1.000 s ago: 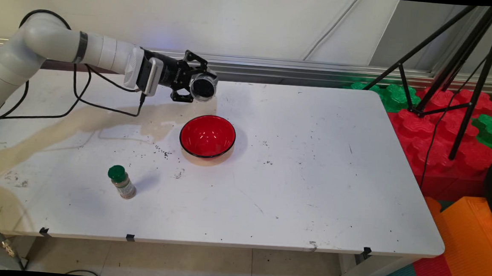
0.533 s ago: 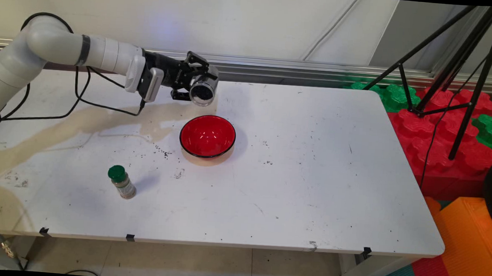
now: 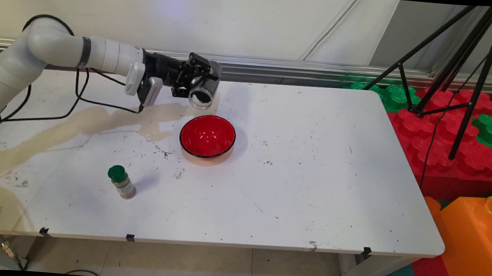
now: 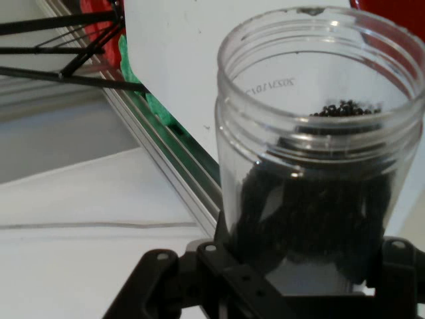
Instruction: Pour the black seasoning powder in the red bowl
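My gripper (image 3: 202, 84) is shut on a clear open plastic jar (image 3: 202, 93) holding small black grains. The jar hangs tilted in the air, its mouth turned down and toward the camera, just behind the far left rim of a red bowl (image 3: 207, 135) on the table. In the hand view the jar (image 4: 319, 146) fills the middle between my fingers, its open mouth at the top and the black grains heaped against its lower side. A corner of the red bowl (image 4: 398, 16) shows past its rim.
A small spice bottle (image 3: 121, 182) with a green cap stands at the front left of the white table (image 3: 311, 180). Dark specks lie scattered near the bowl. Black tripod legs (image 3: 446, 77) and red, green and orange foam blocks (image 3: 464, 138) stand off the right edge.
My wrist has rolled, tipping the jar's mouth further downward toward the bowl. The hand stayed almost in place. The bowl and the spice bottle stayed put.
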Controlling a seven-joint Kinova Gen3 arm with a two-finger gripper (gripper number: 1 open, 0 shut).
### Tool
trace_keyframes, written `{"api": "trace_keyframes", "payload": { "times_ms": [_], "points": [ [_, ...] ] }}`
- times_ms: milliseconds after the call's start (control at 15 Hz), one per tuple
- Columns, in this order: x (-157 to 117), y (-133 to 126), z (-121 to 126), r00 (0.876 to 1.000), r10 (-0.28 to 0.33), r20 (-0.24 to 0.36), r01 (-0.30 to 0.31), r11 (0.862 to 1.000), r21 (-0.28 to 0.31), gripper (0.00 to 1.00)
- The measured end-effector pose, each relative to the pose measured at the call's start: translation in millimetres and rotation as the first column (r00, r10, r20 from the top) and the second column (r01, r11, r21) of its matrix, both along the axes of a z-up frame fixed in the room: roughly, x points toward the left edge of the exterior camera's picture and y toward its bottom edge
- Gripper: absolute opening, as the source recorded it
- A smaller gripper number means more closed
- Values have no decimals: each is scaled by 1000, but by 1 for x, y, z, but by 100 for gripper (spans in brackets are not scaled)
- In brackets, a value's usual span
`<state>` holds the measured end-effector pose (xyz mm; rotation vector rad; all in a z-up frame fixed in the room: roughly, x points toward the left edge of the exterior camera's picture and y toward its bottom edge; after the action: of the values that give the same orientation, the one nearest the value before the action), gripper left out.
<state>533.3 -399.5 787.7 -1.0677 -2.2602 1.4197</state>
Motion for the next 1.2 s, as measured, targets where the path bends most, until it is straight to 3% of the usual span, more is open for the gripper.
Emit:
{"api": "trace_keyframes", "payload": {
  "times_ms": [400,1200],
  "points": [
    [-3,2,0,996,-57,74,63,995,-77,0],
    [-8,5,3,970,-136,203,176,965,-196,0]
  ]
}}
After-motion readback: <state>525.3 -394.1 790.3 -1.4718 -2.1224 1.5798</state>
